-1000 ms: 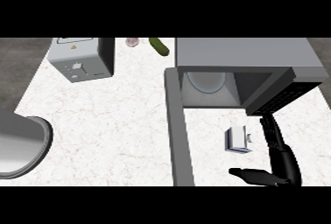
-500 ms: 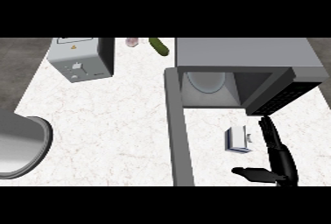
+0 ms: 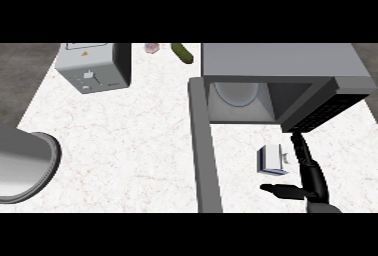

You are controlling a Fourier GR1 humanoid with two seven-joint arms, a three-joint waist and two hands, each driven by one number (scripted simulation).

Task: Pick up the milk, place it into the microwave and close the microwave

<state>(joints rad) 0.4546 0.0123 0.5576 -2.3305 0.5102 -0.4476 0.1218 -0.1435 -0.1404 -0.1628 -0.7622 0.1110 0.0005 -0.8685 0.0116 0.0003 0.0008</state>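
The milk (image 3: 272,160), a small white and blue carton, stands on the counter in front of the open microwave (image 3: 280,65). My right hand (image 3: 310,172) comes up from the lower edge just right of the carton. Its fingers are straight, pointing toward the microwave's front. Its thumb sticks out to the left, below the carton. The hand is open and holds nothing; whether the fingers touch the carton I cannot tell. The microwave's door (image 3: 204,150) is swung out toward me, left of the milk. My left hand is out of view.
A round glass plate (image 3: 236,94) lies inside the microwave. A grey toaster (image 3: 92,72) stands at the back left, with a green vegetable (image 3: 182,53) and a small pink item (image 3: 152,47) beside it. A large grey bowl (image 3: 22,165) sits at the left edge.
My right hand has edged slightly forward beside the milk. The carton and the microwave door have not moved.
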